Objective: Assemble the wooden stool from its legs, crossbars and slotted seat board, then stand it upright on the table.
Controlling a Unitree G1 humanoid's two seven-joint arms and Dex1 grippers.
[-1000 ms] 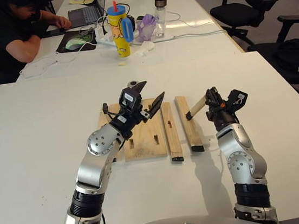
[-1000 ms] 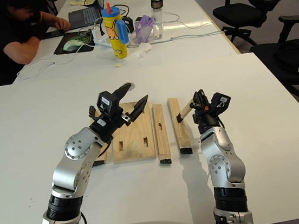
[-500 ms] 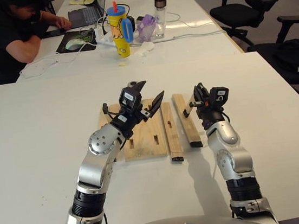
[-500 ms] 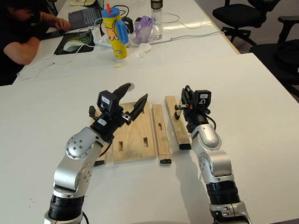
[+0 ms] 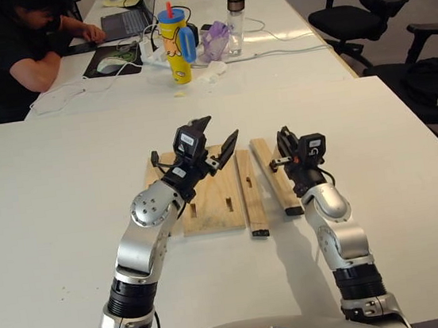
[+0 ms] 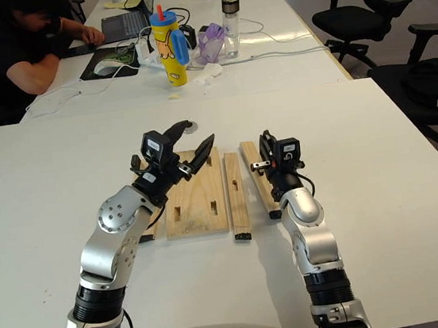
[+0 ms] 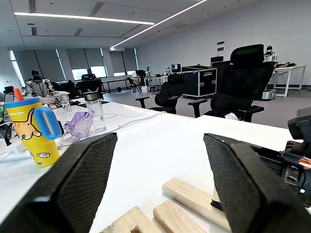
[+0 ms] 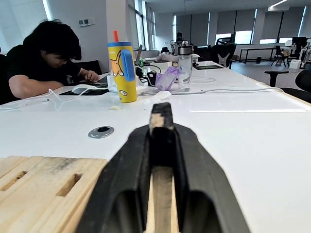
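Left gripper [image 5: 222, 127] hangs with fingers wide open just over the slotted seat board [image 5: 208, 205], which lies flat mid-desk [image 5: 47, 193]. Right gripper [image 5: 285, 152] has its fingers clamped on a short crossbar [image 8: 161, 194], above the rightmost plank [image 5: 270, 166].

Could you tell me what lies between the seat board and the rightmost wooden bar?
A narrower slotted bar lies flat between seat board and rightmost bar, in both eye views.

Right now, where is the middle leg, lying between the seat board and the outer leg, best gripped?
Probably at mid-length, from straight above, gripping across its narrow width: the middle leg lies flat, with slim gaps to the seat board and the outer leg.
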